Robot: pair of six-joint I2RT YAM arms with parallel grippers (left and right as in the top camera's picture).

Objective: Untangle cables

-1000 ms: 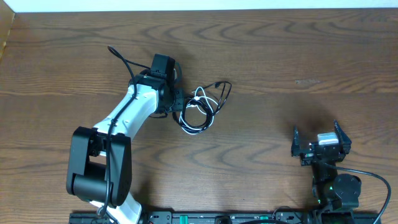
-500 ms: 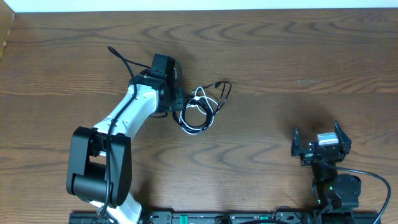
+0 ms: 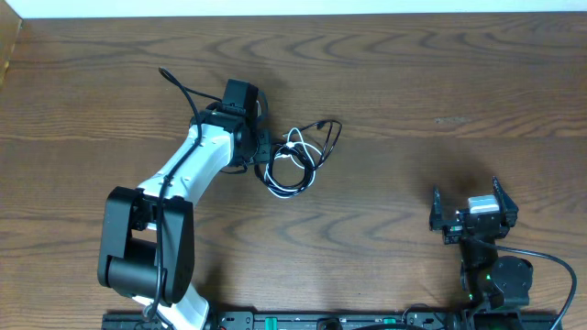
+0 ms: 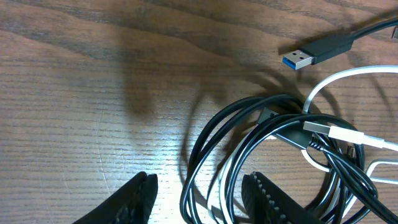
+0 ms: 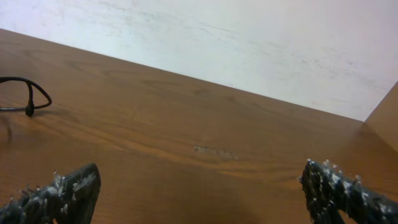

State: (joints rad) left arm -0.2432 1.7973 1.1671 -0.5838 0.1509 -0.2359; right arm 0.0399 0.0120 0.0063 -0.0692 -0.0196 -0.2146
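Note:
The cables (image 3: 295, 160) lie in one tangled bundle on the wooden table, left of centre. Close up, the black cable (image 4: 211, 143) forms several loops with a blue-tipped USB plug (image 4: 298, 60) lying free above them. The white cable (image 4: 348, 74) threads through the loops, and its white plug (image 4: 339, 132) rests across the black strands. My left gripper (image 3: 266, 151) (image 4: 199, 180) is open at the bundle's left edge, its fingers straddling a few black and white strands with a gap on each side. My right gripper (image 3: 468, 191) (image 5: 199, 180) stands wide open and empty, far off at the lower right.
The left arm's own thick black wire (image 3: 179, 87) arcs over the table behind the wrist. A loop end of the black cable (image 5: 31, 93) shows far left in the right wrist view. A pale wall runs along the table's far edge (image 3: 293, 13).

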